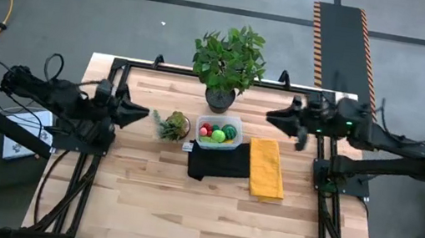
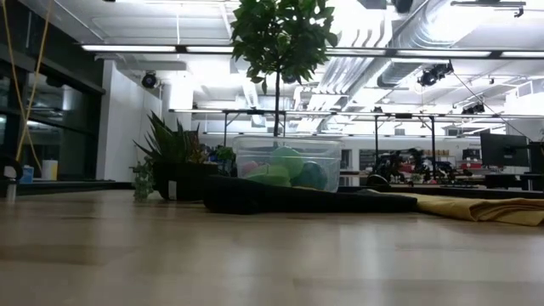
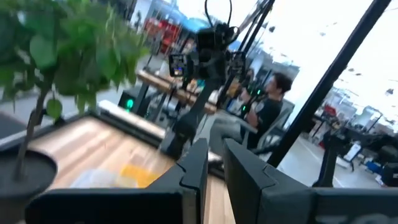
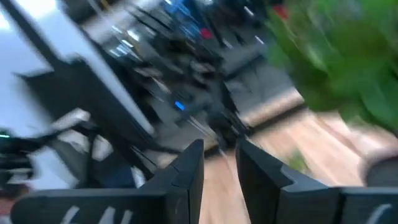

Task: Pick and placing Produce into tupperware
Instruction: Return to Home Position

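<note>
High view — left end effector and right end effector nearly closed, empty.

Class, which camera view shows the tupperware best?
The high view: it looks straight down into the tupperware, showing the produce inside. The low view shows only its side behind the black cloth; the left wrist view a blur; the right none.

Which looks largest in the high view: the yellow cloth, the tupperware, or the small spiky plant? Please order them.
1. yellow cloth
2. tupperware
3. small spiky plant, only slightly smaller than the tupperware, so this ranking is unsure.
</note>
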{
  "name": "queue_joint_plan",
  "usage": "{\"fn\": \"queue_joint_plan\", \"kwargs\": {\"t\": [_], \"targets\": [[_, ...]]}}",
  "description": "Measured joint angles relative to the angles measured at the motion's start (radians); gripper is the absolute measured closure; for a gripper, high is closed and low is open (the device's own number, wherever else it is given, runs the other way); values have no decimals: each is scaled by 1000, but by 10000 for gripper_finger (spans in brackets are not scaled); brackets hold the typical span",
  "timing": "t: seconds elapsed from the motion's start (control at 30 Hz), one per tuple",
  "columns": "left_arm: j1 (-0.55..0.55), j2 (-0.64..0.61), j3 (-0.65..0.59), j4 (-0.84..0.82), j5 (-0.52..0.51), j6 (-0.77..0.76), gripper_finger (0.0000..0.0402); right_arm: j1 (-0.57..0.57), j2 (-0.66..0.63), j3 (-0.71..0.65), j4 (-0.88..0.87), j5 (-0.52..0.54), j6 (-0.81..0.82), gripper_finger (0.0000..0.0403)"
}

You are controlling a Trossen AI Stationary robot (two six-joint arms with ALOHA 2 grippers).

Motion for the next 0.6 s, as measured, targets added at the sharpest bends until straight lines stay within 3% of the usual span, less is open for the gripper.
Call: {"fn": "queue_joint_plan", "kwargs": {"t": [0.27,0.47,0.6], "targets": [[0,-59,0,9,19,59,360,-10,-131,-1,8,-115,-1,318],[0,-90,0,-65,109,43,360,-34,-170,-2,-125,-137,3,318],[0,-104,-19,-77,116,21,360,-51,-168,-2,-210,-152,26,318]]}}
